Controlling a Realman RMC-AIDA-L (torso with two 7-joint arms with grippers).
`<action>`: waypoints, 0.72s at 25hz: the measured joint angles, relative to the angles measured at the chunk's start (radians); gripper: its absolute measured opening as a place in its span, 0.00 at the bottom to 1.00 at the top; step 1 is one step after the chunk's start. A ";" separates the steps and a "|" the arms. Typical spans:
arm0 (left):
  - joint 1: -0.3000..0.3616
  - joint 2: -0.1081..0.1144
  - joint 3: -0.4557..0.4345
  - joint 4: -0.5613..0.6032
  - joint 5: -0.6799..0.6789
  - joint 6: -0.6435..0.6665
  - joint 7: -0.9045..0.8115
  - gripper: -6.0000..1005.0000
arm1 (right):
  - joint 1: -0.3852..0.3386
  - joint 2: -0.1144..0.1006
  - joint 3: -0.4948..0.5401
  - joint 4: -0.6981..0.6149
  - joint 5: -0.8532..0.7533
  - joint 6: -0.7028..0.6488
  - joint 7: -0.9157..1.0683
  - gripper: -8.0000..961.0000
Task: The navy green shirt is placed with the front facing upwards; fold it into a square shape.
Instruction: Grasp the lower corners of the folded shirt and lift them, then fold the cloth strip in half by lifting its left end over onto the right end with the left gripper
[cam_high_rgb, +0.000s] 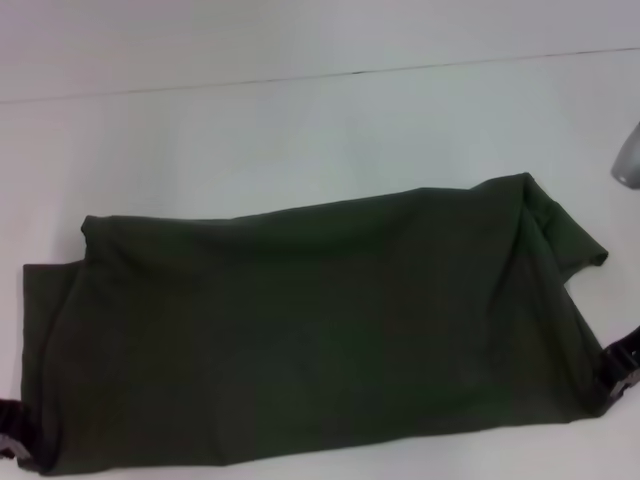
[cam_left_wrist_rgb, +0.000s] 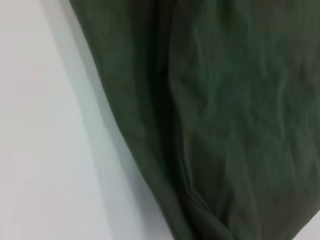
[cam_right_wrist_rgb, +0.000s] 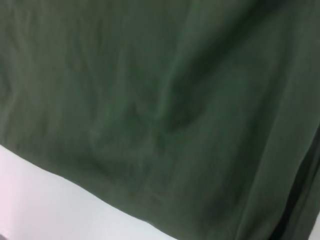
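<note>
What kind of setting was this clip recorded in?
Probably a lab or test bench, not a home: a white table holds a grey object and the navy green shirt, with the left gripper and right gripper at its near corners.

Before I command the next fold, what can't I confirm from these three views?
- Left claw: head view, cut off by the frame corner and the navy green shirt; grip unknown.
- Right claw: head view, mostly behind the shirt's edge.
- Chest lettering and collar: hidden in every view.
- Both wrist views: only cloth and table.
</note>
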 joint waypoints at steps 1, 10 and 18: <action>0.002 -0.001 0.003 0.002 0.005 0.003 -0.002 0.01 | 0.000 0.003 0.000 0.000 -0.006 -0.002 0.000 0.02; 0.012 -0.005 0.008 0.009 0.017 0.025 -0.004 0.01 | -0.010 0.009 0.004 -0.038 -0.014 -0.026 -0.001 0.02; 0.010 -0.005 0.008 0.010 0.018 0.016 -0.006 0.01 | 0.000 0.009 0.022 -0.040 -0.005 -0.027 0.007 0.03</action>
